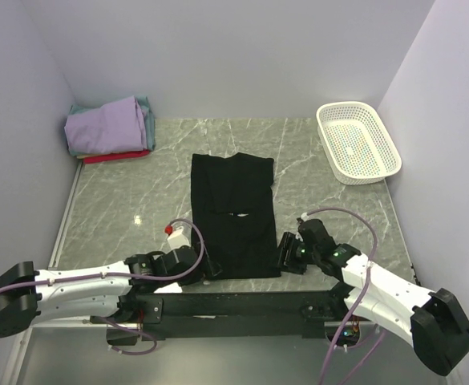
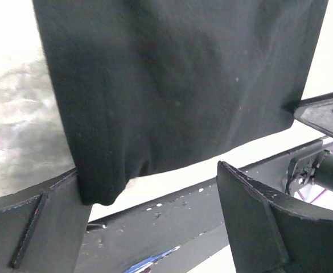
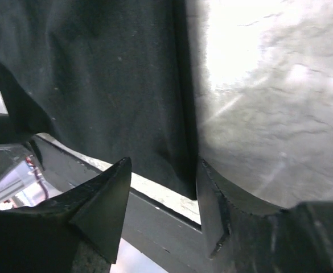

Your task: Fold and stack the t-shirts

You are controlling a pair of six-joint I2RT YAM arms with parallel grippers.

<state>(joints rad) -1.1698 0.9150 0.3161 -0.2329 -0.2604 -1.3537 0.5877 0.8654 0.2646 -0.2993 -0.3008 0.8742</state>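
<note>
From the top external view four t-shirts are counted: one black t-shirt (image 1: 234,212) spread as a long narrow rectangle on the middle of the marble table (image 1: 130,204), and three folded ones piled in the far left corner, a lavender shirt (image 1: 106,124) on top, a teal shirt (image 1: 145,104) showing behind it and a red shirt (image 1: 118,157) at the bottom. One white mesh basket (image 1: 357,143) is set at the far right, well apart from the cloth. Two grippers are seen at the near hem of the black shirt, the left gripper (image 1: 210,269) at its left corner and the right gripper (image 1: 285,255) at its right corner. In the left wrist view the left gripper (image 2: 149,170) is shown spread wide; the hem corner of the black t-shirt (image 2: 177,85) lies between the fingers and against one of them, and nothing is clamped. A dark rail (image 2: 172,216) is crossed below the hem. In the right wrist view the right gripper (image 3: 163,165) is parted, a clear gap being kept; the edge of the black t-shirt (image 3: 98,85) lies within that gap, beside one finger, and is not pinched.
</note>
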